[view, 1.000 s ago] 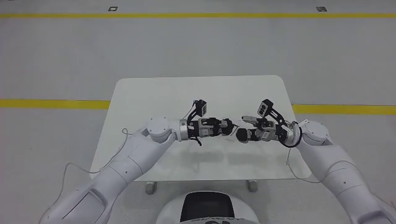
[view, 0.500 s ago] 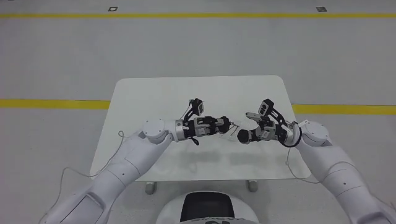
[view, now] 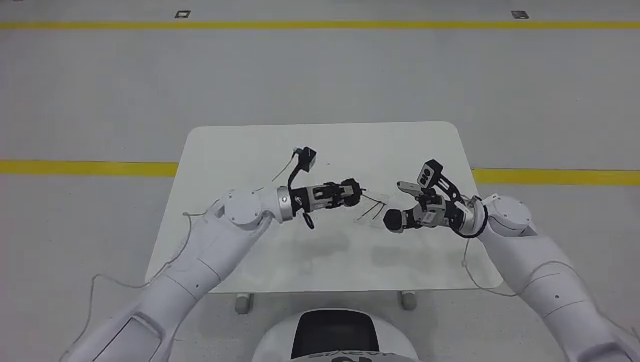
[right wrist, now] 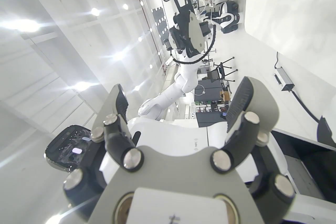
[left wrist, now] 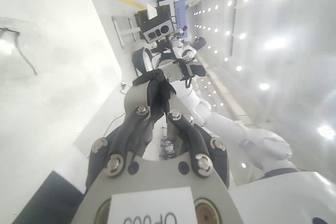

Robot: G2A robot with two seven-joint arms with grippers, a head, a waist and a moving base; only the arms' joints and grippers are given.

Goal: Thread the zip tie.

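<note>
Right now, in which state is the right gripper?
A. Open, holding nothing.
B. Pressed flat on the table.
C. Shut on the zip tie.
A: in the right wrist view the right gripper has its fingers wide apart, with nothing between them.

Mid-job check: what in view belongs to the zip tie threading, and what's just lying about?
Job:
- zip tie
- left gripper, shut on the tie
- right gripper, open and empty

Lying about:
- white table
- grey box with a cable
</note>
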